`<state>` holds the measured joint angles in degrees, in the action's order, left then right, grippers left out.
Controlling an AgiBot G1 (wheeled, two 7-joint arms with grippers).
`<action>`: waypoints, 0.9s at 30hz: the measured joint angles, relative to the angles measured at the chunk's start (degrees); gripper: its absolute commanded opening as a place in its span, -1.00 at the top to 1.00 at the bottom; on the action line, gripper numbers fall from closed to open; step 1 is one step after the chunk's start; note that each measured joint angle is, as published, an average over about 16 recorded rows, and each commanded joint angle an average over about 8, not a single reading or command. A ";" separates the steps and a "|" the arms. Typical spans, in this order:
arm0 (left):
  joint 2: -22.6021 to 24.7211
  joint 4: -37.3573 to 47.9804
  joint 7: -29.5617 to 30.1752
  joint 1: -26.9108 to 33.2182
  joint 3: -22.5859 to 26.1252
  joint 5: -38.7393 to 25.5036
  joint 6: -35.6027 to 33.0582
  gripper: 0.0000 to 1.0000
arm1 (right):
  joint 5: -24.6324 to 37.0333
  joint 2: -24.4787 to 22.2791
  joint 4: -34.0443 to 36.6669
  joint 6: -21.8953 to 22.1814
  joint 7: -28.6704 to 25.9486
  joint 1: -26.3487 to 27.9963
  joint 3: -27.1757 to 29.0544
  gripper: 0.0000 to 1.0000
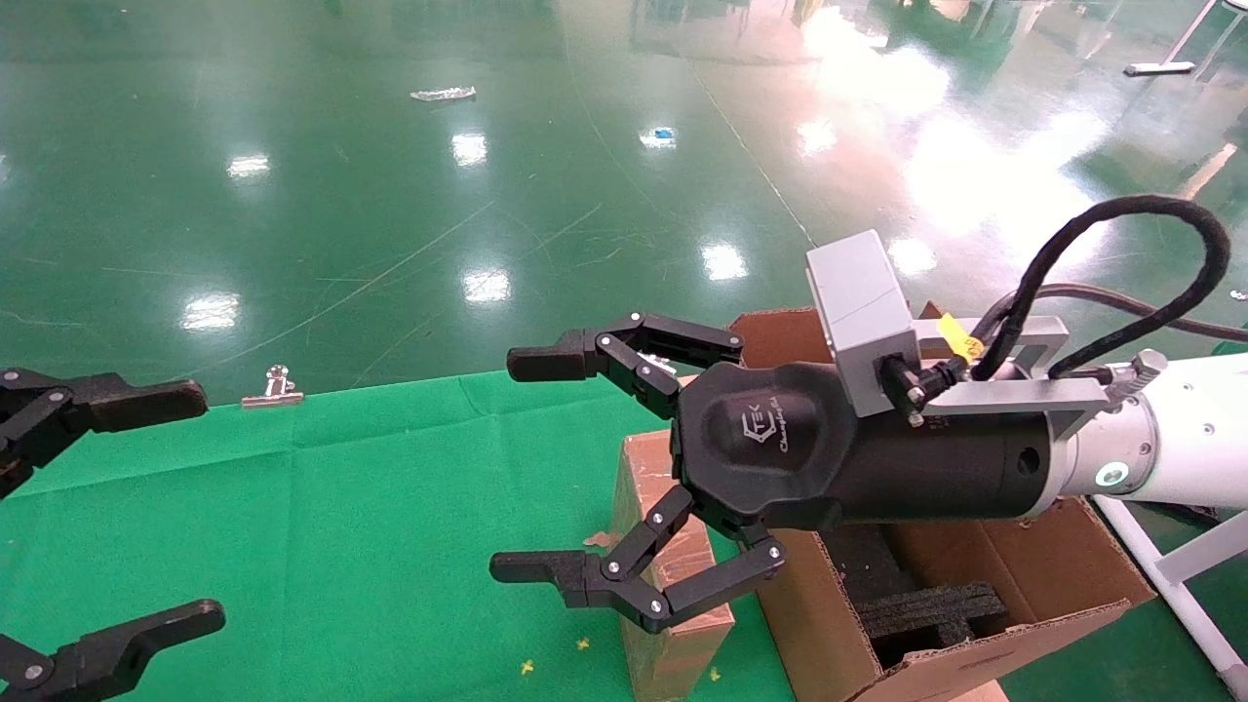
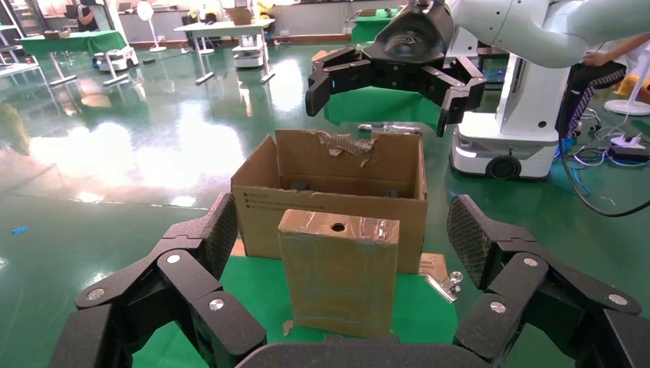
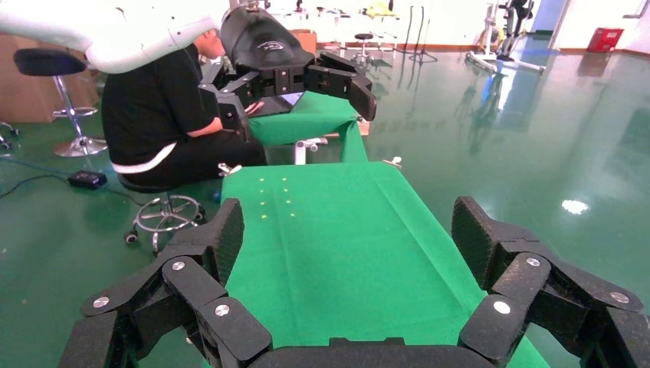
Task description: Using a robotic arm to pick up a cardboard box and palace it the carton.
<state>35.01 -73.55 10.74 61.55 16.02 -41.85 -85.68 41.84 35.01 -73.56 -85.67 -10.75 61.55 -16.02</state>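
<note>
The cardboard box [image 1: 651,487] stands upright on the green cloth, taped, with a round hole in its top narrow face [image 2: 338,227]. It sits just left of the carton [image 1: 985,595], whose flaps stand up, one torn, with black foam [image 1: 926,609] inside. My right gripper [image 1: 525,466] hovers open and empty above the box, fingers pointing left; in the left wrist view this right gripper [image 2: 395,77] hangs over the carton [image 2: 337,184]. My left gripper [image 1: 185,512] waits open at the far left, facing the box [image 2: 337,276].
The green cloth [image 1: 370,526] covers the table. A metal binder clip [image 1: 275,388] lies at its far edge; another clip [image 2: 446,284] is beside the carton. A seated person [image 3: 165,115] and a white robot base [image 2: 510,146] stand beyond the table.
</note>
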 measured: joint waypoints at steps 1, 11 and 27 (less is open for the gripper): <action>0.00 0.00 0.00 0.00 0.00 0.00 0.00 -1.00 | 0.00 0.00 0.00 0.00 0.00 0.00 0.00 -1.00; 0.00 0.01 -0.01 0.01 0.01 0.00 0.00 -1.00 | 0.55 0.02 -0.38 -0.03 -0.27 0.16 -0.33 -1.00; -0.01 0.05 -0.04 0.04 0.07 0.03 -0.01 -1.00 | 23.50 6.77 -3.69 -2.31 -13.05 14.35 -14.76 -1.00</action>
<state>35.01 -73.50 10.70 61.59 16.08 -41.82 -85.69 65.34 41.78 -77.25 -87.98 -23.80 75.90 -30.78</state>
